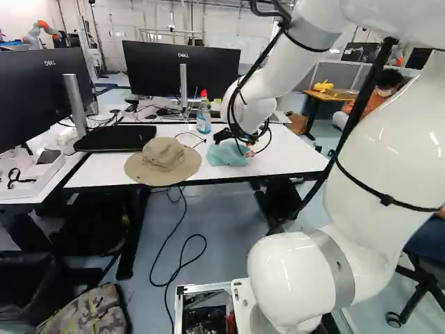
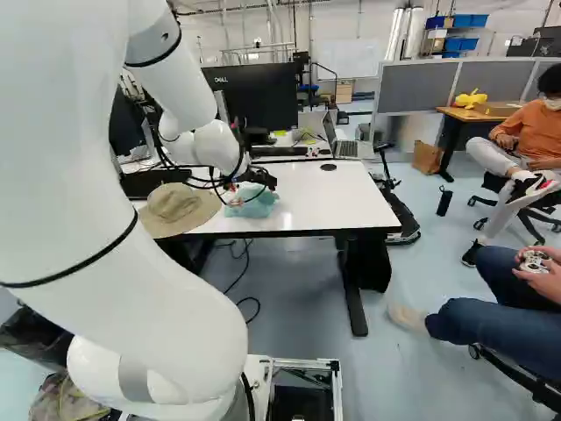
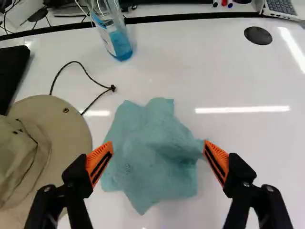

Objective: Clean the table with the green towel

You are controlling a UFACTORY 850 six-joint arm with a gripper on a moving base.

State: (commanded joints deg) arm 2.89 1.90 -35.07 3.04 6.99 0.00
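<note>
I am pointing my open gripper [image 3: 157, 147] down at the green towel [image 3: 152, 164], which is lying between its spread fingers [image 3: 96, 158], right of the hat [image 1: 164, 154].

From behind the arm [image 1: 389, 153], on its left, looks ahead and slightly down in the left base view; from its right, likewise in the right one; well back from the table [image 1: 292, 154]. In the wrist view, looks down from close above. Takes in hat [image 1: 163, 154] and towel [image 3: 147, 152] in all three.
</note>
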